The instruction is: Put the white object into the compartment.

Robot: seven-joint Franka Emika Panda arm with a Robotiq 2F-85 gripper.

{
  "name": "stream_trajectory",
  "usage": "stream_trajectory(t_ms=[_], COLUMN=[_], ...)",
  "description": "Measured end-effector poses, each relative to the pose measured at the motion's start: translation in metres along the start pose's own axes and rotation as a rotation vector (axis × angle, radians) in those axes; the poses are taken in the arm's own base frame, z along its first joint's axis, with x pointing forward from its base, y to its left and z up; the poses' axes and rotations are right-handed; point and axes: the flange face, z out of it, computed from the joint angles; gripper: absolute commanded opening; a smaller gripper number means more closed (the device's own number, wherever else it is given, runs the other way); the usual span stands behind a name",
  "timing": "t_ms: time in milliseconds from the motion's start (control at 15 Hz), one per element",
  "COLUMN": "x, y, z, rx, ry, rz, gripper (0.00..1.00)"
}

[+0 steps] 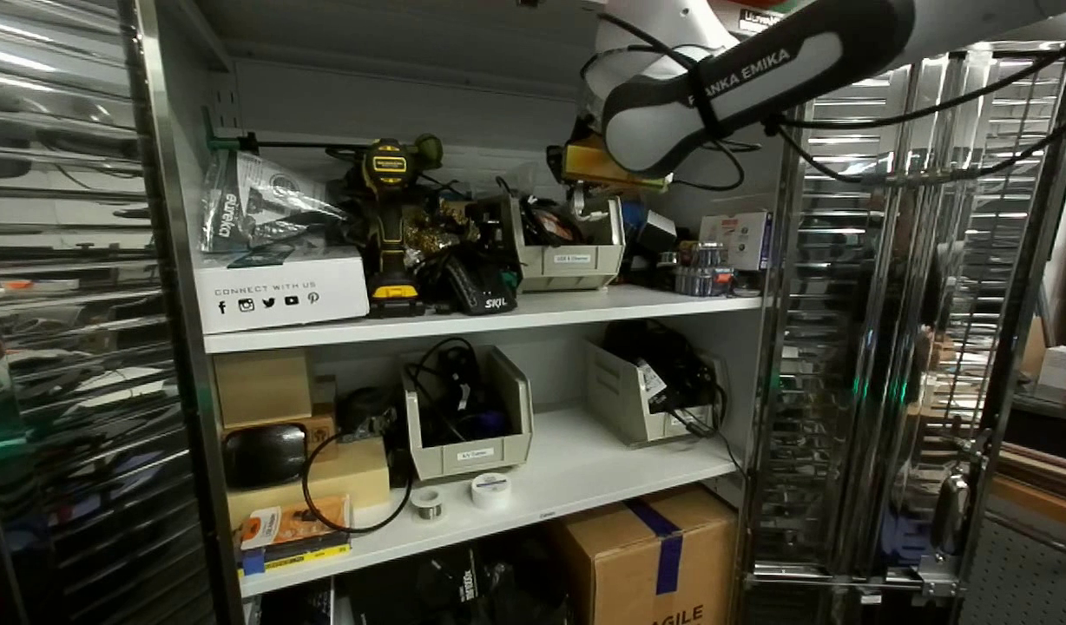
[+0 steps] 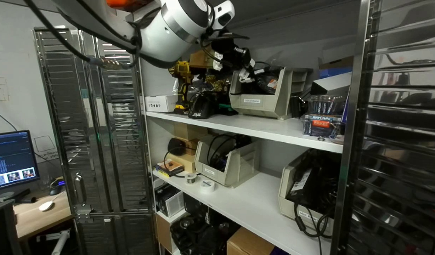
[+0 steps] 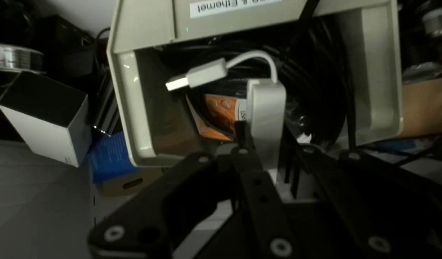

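The white object is a USB adapter (image 3: 267,111) with a short white cable and a metal plug. My gripper (image 3: 265,135) is shut on its body, one black finger on each side. The plug end points away from the gripper. The compartment is a beige open bin (image 3: 145,25) with a USB and Ethernet label, on the upper shelf. The adapter is over the bin's opening in the wrist view. In an exterior view the adapter (image 2: 245,76) is near the top of the bin (image 2: 253,109). The bin also shows in an exterior view (image 1: 542,267). The exact height gap is hard to tell.
Black cables and an orange packet (image 3: 221,111) lie in the bin. A yellow-black drill (image 1: 387,217) stands on one side, battery packs (image 2: 322,124) on the other. More bins (image 1: 472,460) stand on the shelf below. Metal cabinet doors (image 2: 398,141) flank the shelves.
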Motion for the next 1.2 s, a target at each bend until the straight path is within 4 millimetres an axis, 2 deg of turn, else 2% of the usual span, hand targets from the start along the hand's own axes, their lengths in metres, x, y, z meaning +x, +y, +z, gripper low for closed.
stream_trajectory(t_ms=[333,467,533,600,667,733,933,1133,1200], x=[0.033,0.04,0.041,0.041,0.039,0.037,0.032,0.034,0.036], y=[-0.006,-0.007,-0.008,-0.01,-0.012,-0.015,-0.025,-0.036,-0.039], z=[0.022,0.033,0.04,0.048,0.056,0.064,0.081,0.08,0.077], rx=[-0.073,-0.106,-0.124,-0.141,-0.158,-0.177,-0.231,-0.265,-0.269], ry=[0.167,0.236,0.271,0.304,0.337,0.37,0.43,0.462,0.472], rz=[0.105,0.128,0.136,0.141,0.144,0.148,0.164,0.182,0.187], gripper=[0.07,0.07,0.11,0.44,0.45,0.51,0.77,0.98,1.0])
